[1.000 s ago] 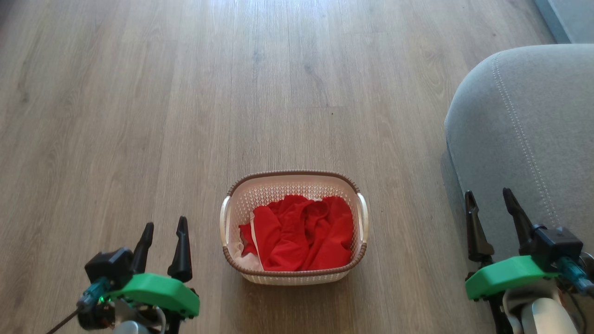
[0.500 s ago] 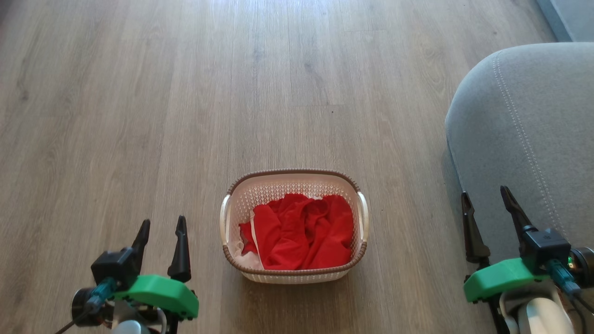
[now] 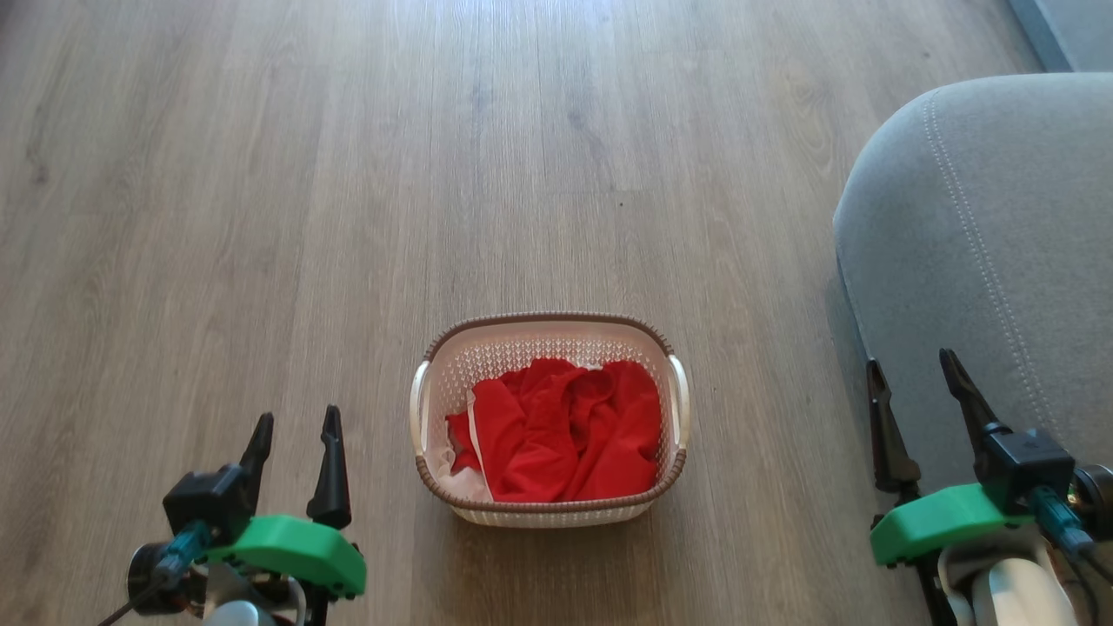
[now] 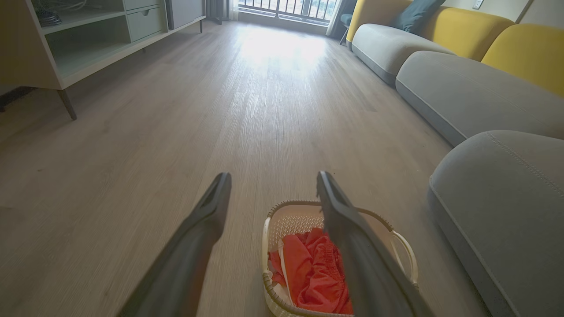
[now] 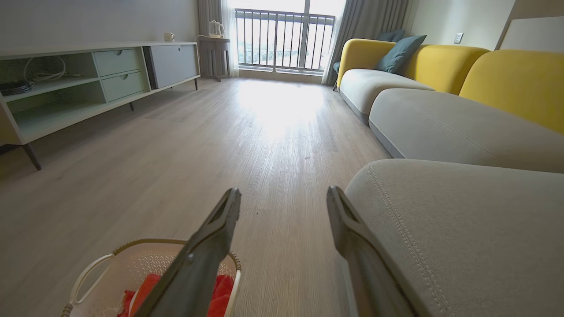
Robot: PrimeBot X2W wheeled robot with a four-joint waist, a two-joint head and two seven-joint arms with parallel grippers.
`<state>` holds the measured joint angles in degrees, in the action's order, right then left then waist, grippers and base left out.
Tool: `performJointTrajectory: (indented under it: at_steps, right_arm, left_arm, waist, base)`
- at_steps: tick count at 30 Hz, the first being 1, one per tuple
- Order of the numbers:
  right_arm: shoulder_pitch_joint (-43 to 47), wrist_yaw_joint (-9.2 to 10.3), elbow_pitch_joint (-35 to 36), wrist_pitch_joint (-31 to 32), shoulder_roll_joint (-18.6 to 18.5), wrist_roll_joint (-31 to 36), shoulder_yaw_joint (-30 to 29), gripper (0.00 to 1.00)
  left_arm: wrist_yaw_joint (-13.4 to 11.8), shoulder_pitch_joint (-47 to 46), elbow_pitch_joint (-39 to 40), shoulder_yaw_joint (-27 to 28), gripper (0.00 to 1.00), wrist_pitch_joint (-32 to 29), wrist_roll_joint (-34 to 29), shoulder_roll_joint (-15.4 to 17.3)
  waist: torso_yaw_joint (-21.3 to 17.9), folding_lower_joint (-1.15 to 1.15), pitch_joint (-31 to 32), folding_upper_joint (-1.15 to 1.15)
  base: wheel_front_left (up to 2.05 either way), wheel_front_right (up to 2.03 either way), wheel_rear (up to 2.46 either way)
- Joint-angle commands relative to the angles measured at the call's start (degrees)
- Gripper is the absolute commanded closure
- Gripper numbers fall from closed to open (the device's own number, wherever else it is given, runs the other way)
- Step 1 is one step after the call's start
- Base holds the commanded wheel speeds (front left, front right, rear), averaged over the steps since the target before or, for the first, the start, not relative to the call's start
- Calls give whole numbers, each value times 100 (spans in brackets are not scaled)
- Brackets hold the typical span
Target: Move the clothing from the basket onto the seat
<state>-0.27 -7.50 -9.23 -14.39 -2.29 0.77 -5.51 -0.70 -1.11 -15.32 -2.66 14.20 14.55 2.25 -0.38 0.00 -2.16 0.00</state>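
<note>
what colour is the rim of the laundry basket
Brown, a woven-look band around the cream basket; clearest in the head view.

I find the basket (image 3: 548, 318) upright on the wood floor (image 3: 348, 217), cream plastic with perforated walls, a brown woven-look rim and pale side handles (image 3: 679, 400). It is undamaged as far as I can see. The clothing (image 3: 565, 430) lies crumpled inside it, well below the rim: bright red fabric covers most of the bottom, and a white piece (image 3: 456, 476) shows at the near-left corner, partly under the red. No fabric hangs over the edge. The seat (image 3: 1000, 217) stands to the right of the basket, apart from it: a large grey upholstered cushion with rounded edges and a double line of pale stitching. I see no garment on it.
</note>
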Motion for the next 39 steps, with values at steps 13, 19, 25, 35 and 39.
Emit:
performJointTrajectory:
  at_steps: [13, 19, 25, 35, 39]
  right_arm:
    - [-543, 1, 247, -61, -59, -310, 4, 0]
    - [-1146, 1, 396, -61, -59, -411, 81, 0]
    - [-1811, 1, 541, -61, -59, -661, 220, 0]
    - [-2277, 1, 822, -61, -59, -1113, 527, 0]
    - [-2292, 1, 949, -61, -59, -1287, 606, 0]
  left_arm:
    - [1, -847, 291, -48, 0, 80, -38, 63]
    - [68, -1593, 194, -552, 0, 80, -167, 63]
    - [82, -2750, -703, -1201, 0, 56, -475, 63]
    - [65, -4406, -2556, -1572, 0, -485, -663, 66]
    - [-61, -4966, -3260, -1552, 0, -827, -691, 89]
  waist:
    - [3, 0, -1138, 0]
    - [-157, 0, -2190, 0]
    - [-539, 0, -3174, 0]
    - [-1371, 0, -4159, 0]
    - [-1639, 0, -4455, 0]
  base:
    - [0, 0, 0]
    - [0, 0, 0]
    - [0, 0, 0]
    - [0, 0, 0]
    - [0, 0, 0]
